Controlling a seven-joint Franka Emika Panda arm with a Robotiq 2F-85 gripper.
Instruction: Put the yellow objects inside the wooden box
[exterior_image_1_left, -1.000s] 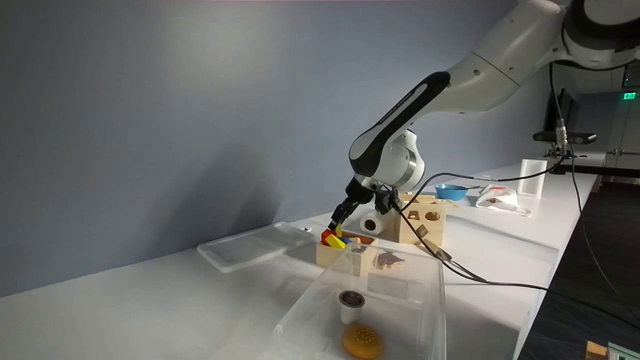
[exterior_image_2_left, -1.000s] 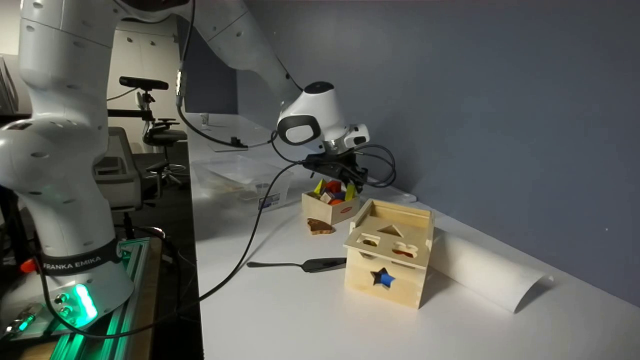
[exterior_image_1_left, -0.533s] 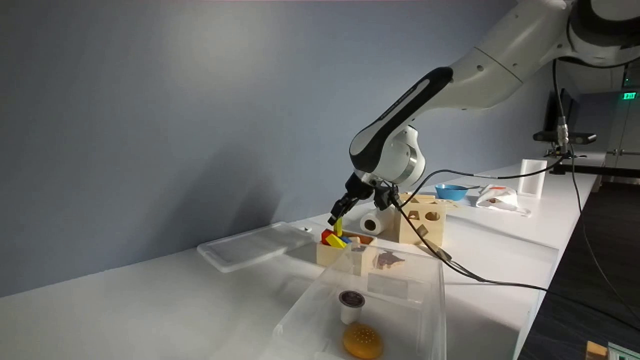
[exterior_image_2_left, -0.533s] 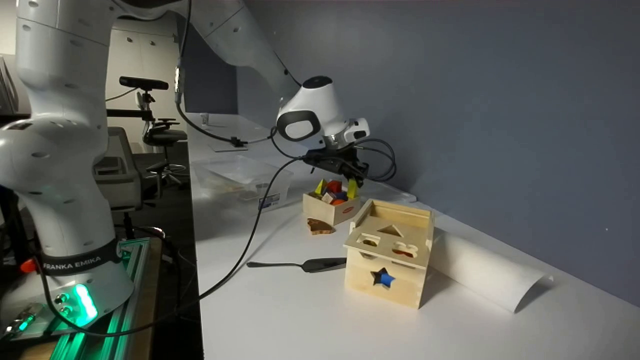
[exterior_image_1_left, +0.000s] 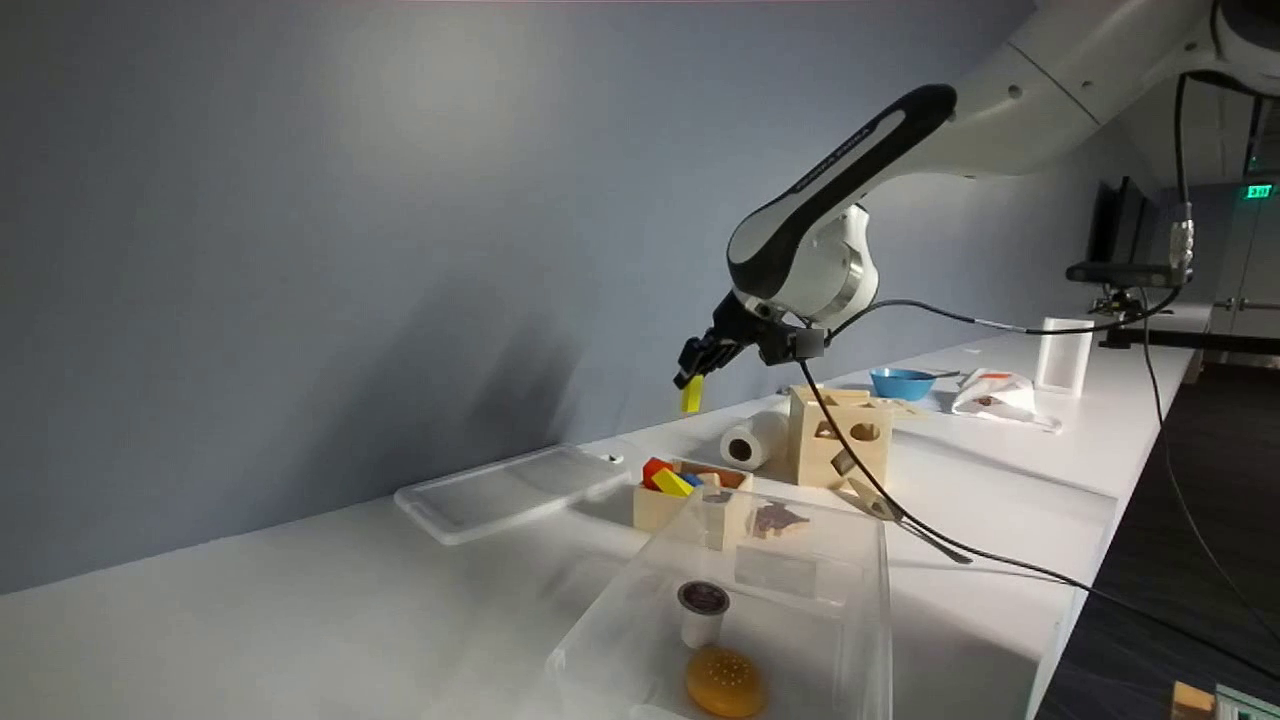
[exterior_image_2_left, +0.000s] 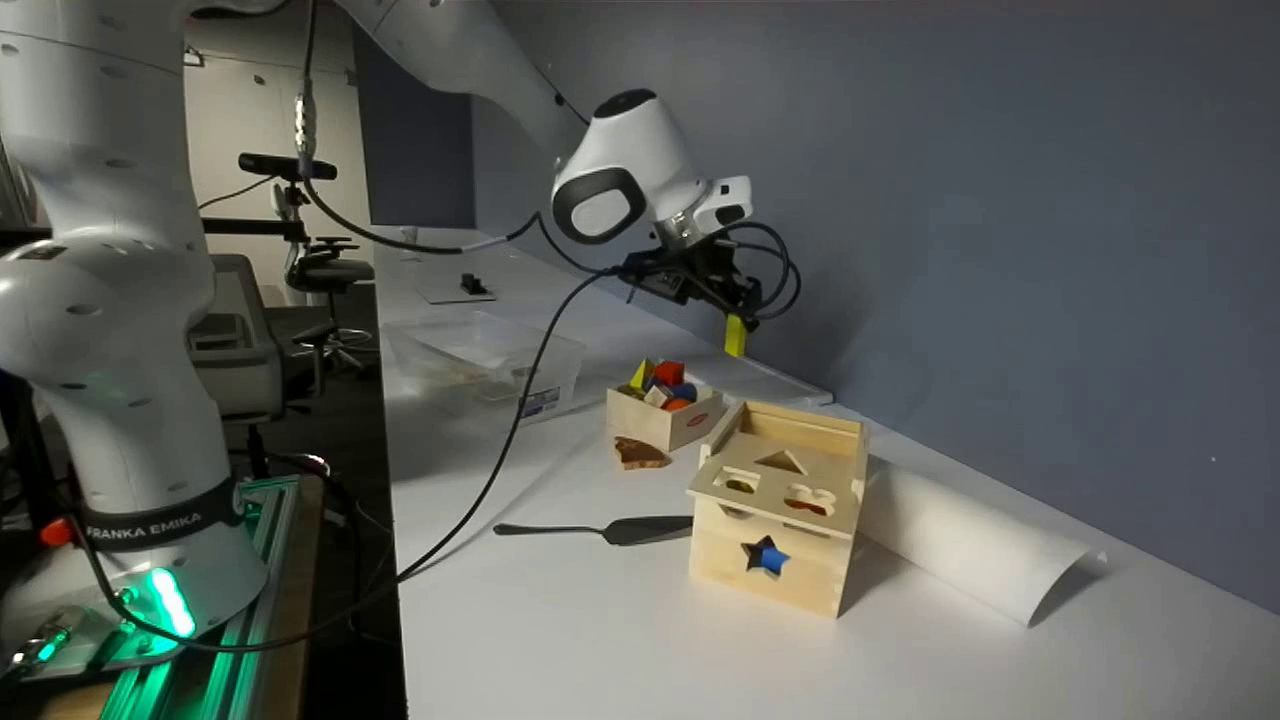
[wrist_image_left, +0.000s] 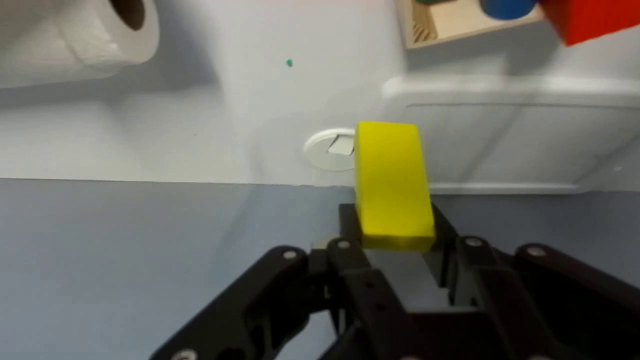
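Note:
My gripper (exterior_image_1_left: 690, 377) is shut on a yellow block and holds it up in the air, near the wall, above the low wooden box. The block shows in both exterior views (exterior_image_1_left: 692, 396) (exterior_image_2_left: 736, 336) and between the fingers in the wrist view (wrist_image_left: 392, 175). The low wooden box (exterior_image_2_left: 692, 426) stands on the table with red, blue and plain pieces in it. Another yellow piece (exterior_image_2_left: 641, 375) sits among them and also shows in an exterior view (exterior_image_1_left: 672, 484). Part of the box is at the top right of the wrist view (wrist_image_left: 462, 16).
A taller wooden cube with shaped holes (exterior_image_2_left: 770, 565) stands beside the box. A clear plastic bin (exterior_image_2_left: 480, 350) and its lid (exterior_image_1_left: 510, 492) lie near. A paper roll (exterior_image_1_left: 752, 442), a brown piece (exterior_image_2_left: 640, 453) and a dark spatula (exterior_image_2_left: 645, 530) are on the table. A cable hangs from the arm.
My gripper has risen from the low wooden box, lifting the yellow block out of it. The arm has moved up and slightly toward the taller cube's side. The remaining pieces look unmoved.

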